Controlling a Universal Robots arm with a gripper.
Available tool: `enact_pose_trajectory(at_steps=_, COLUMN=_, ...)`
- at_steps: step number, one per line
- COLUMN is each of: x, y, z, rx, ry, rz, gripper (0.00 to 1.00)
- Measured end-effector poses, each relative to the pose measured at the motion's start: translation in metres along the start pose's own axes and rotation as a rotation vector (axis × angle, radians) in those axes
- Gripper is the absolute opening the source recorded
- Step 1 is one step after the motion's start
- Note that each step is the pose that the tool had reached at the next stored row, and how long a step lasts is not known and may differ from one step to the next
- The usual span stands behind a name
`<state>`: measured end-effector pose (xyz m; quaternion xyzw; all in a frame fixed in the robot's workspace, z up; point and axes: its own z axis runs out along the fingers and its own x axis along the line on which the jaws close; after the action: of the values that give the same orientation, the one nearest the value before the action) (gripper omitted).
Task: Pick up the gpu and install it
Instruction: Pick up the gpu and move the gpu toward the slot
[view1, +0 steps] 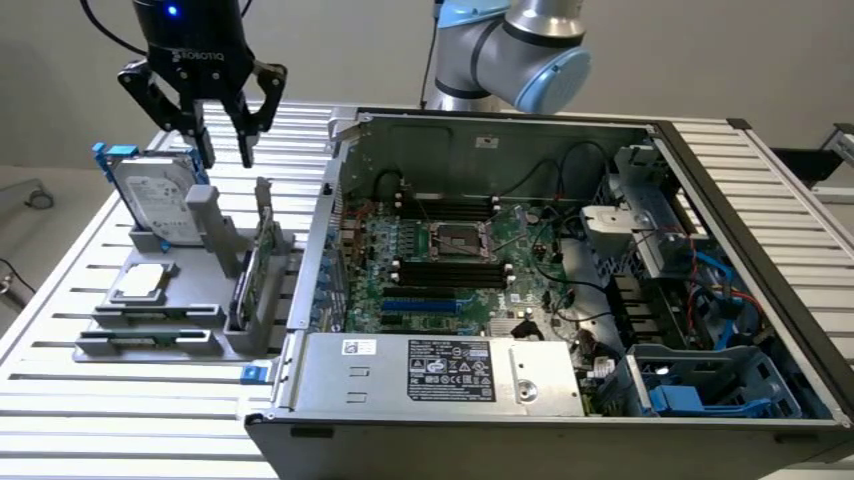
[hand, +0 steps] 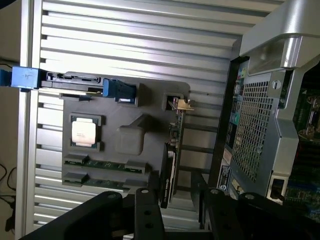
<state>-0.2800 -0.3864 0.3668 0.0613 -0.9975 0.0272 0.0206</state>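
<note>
Black gripper (view1: 224, 150) hung at the exterior view's upper left, fingers spread apart and holding nothing, gpu (view1: 254, 280) stood on edge in a grey holder (view1: 160, 345) at centre left, just beside the open computer case (view1: 534, 445), hard drive (view1: 150, 195) under the gripper.

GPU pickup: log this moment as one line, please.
gripper: open, empty, above gpu | gpu: on edge in gray holder, untouched | install: not done
</note>
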Motion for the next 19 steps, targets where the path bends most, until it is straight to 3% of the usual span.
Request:
enact_pose_trajectory(at_steps=1, x=0.0, y=-0.0001, z=0.0007, rx=-0.0003, ry=0.0, rz=0.002, gripper=0.44)
enact_pose_trajectory(at_steps=9, x=0.0, y=-0.0039, z=0.0152, rx=-0.0023, ry=0.0022, rz=0.054, gripper=0.44)
enact_pose_trajectory(at_steps=19, x=0.003, y=-0.0103, z=0.0339, rx=-0.0031, ry=0.0029, rz=0.069, gripper=0.44)
